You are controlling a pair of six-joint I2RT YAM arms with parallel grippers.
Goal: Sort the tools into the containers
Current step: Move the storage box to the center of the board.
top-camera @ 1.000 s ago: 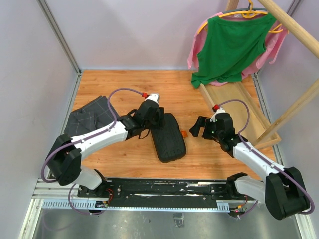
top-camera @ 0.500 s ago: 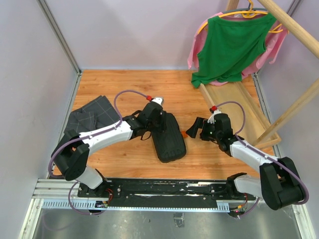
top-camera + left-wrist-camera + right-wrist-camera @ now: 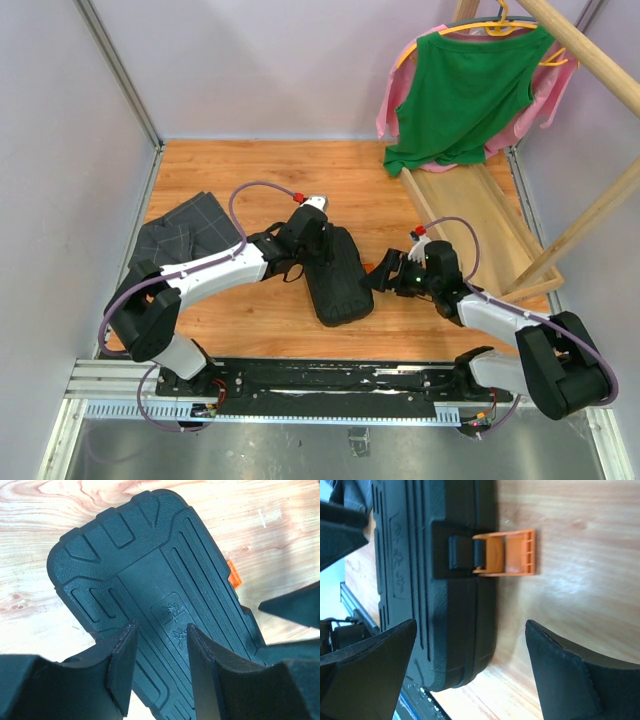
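The black tool case (image 3: 338,278) lies closed on the wooden table, its ribbed lid (image 3: 150,580) facing up. Its orange latch (image 3: 370,268) sticks out flat on the right side (image 3: 507,552). My left gripper (image 3: 314,240) hovers over the case's far-left end. In the left wrist view that gripper (image 3: 157,647) is open, with only the lid showing in the gap. My right gripper (image 3: 386,276) stands wide open at the latch side. In the right wrist view this gripper (image 3: 470,635) straddles the case's side wall (image 3: 470,630) just short of the latch. No tools are in view.
A dark grey folded cloth (image 3: 183,235) lies at the left. A long wooden tray (image 3: 480,215) runs along the right under a green garment (image 3: 465,90) hung on a wooden rack (image 3: 590,60). Walls close in the table on three sides.
My right gripper has moved left, up to the case's latch side, and its jaws have narrowed slightly. My left gripper shifted a little right over the lid, then held still.
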